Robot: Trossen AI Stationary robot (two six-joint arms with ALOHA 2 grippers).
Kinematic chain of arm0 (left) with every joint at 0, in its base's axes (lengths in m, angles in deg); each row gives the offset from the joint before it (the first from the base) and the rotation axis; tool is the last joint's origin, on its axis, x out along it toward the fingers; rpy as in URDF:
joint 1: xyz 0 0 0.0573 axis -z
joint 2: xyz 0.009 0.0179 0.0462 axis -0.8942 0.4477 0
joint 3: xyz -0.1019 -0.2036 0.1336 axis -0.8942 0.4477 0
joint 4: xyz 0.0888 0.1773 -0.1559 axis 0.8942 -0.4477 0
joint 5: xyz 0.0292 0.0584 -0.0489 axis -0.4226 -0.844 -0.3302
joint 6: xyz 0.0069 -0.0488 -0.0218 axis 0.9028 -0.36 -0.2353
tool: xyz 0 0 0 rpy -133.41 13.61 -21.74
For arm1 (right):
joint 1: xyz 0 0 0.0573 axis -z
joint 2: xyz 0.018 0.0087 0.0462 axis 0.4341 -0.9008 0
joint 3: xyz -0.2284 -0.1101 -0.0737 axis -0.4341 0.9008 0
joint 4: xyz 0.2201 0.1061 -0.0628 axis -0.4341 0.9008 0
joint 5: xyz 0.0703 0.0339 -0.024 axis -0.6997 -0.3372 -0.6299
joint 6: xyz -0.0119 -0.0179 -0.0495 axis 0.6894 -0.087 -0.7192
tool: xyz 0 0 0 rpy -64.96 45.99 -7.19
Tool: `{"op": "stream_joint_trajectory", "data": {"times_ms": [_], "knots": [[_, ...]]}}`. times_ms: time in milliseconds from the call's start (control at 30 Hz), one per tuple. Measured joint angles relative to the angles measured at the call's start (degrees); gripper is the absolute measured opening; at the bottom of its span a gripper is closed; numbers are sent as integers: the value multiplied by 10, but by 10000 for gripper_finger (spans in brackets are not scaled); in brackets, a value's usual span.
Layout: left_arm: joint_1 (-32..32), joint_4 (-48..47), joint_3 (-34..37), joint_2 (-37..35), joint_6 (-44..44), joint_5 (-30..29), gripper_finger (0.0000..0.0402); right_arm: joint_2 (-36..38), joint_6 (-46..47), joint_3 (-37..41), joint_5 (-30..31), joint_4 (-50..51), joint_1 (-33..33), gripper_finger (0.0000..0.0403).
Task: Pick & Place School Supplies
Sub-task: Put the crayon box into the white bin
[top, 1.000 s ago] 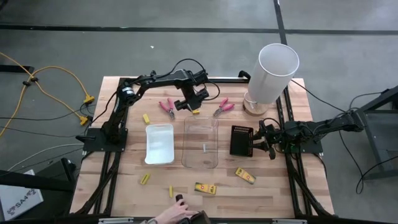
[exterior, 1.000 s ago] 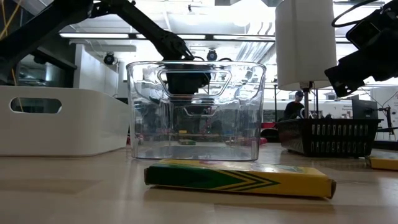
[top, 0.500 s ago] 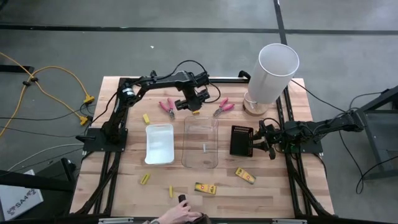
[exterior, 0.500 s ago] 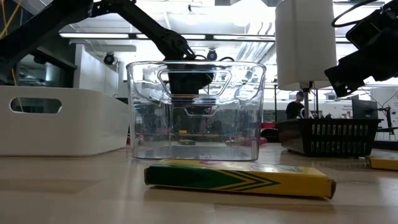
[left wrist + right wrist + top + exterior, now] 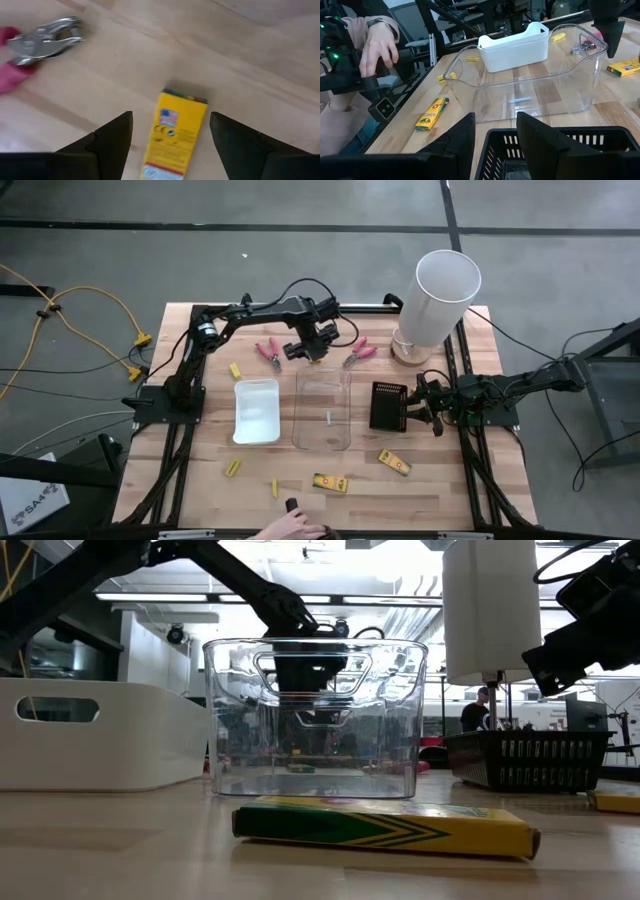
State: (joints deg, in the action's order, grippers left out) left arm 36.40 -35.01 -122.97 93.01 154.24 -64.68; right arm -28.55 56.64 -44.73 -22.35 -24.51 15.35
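My left gripper hovers open near the table's far edge, between the two pink-handled pliers. In the left wrist view its fingers stand on either side of a yellow crayon box that lies flat on the table, and they do not touch it. One pair of pliers lies beside it. My right gripper waits open, raised above the right rim of a black slotted basket. More yellow boxes and sticks lie scattered on the table.
A white tray and a clear tray stand side by side mid-table. A tall white cylinder stands at the far right corner. A person's hand shows at the near edge, and also in the right wrist view.
My left gripper has moved a little toward the table's right edge, along the far side of the clear tray, staying open. The person's hand at the near edge has drawn back toward that edge.
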Motion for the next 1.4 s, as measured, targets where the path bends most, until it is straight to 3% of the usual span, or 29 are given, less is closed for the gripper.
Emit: {"op": "stream_joint_trajectory", "data": {"times_ms": [600, 1400], "knots": [[-1, -35, -27, 40, -4, -3, 260, 0, 0, 0, 0, 0, 0, 137], [-3, -47, -29, 39, 27, -33, 260, 0, 0, 0, 0, 0, 0, 137]]}}
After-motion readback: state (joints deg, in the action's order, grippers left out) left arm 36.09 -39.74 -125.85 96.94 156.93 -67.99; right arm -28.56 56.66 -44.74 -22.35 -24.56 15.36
